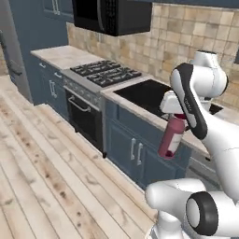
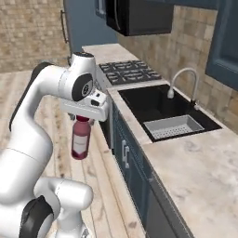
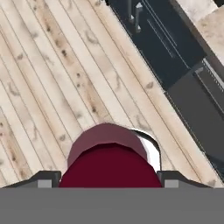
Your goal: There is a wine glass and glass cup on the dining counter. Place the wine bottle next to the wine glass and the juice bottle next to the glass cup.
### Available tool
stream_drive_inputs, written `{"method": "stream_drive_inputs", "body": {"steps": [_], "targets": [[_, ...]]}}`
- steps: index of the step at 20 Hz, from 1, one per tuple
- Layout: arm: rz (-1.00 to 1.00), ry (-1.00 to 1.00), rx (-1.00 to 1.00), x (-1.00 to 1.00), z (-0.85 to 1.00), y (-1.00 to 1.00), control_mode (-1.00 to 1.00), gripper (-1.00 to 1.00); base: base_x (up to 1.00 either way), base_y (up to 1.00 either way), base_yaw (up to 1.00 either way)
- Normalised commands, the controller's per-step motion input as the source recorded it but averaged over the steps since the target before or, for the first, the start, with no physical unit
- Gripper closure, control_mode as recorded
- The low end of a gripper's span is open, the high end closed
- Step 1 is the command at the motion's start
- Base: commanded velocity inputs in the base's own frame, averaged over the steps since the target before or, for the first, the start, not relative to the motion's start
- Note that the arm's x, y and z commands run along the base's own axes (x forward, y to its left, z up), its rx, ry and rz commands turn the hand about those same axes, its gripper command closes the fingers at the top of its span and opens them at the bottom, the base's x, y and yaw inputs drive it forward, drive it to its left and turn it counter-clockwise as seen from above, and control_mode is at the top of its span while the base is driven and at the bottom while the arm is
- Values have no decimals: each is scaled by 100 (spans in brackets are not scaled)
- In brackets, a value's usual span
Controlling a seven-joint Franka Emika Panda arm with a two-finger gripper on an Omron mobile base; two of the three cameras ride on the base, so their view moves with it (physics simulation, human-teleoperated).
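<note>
The juice bottle [image 1: 170, 138] [image 2: 81, 138], pinkish-maroon with a dark red cap and pale label, hangs upright in the air over the wooden floor, in front of the blue wall cabinets. My gripper [image 1: 176, 116] [image 2: 82, 119] is shut on its cap from above. In the hand view the dark red cap and maroon shoulder of the juice bottle [image 3: 108, 162] sit between the two fingertips [image 3: 43, 179]. The wine glass, glass cup, wine bottle and dining counter are out of view.
The wall counter [image 2: 200, 172] holds a black sink [image 2: 158, 104] with a grey colander basket [image 2: 172, 126] and a faucet [image 2: 183, 79]. A stove [image 1: 105, 72] and oven [image 1: 84, 114] stand to the left. Wooden floor [image 1: 42, 177] lies open beside the cabinets.
</note>
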Motion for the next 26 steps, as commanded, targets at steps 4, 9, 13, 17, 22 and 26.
{"method": "stream_drive_inputs", "body": {"steps": [4,9,13,17,22,26], "targets": [[0,0,0,0,0,0,100,100,-8,21,84],[0,0,0,0,0,0,100,100,-1,23,73],[0,0,0,0,0,0,100,100,7,19,63],[0,0,0,0,0,0,100,100,17,13,59],[0,0,0,0,0,0,100,100,37,0,15],[0,0,0,0,0,0,100,100,27,8,0]]}}
